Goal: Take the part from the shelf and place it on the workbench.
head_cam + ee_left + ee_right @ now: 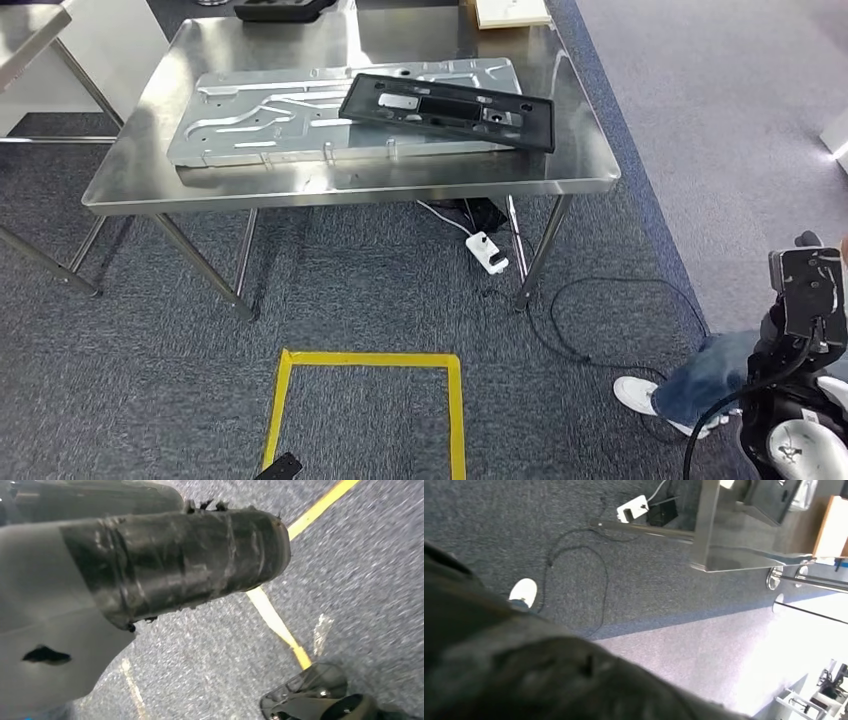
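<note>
Part lies on plate atop workbench; robot hand states unclear, power strip beneath.

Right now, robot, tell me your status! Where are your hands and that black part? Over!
Hands low at sides, grip unclear. Black part lying on workbench, atop silver panel. Person's shoe and cable on floor, right.

The part lay on the metal panel, which rested on the workbench. Under the bench lay a power strip; a taped square marked the floor in front.
</note>
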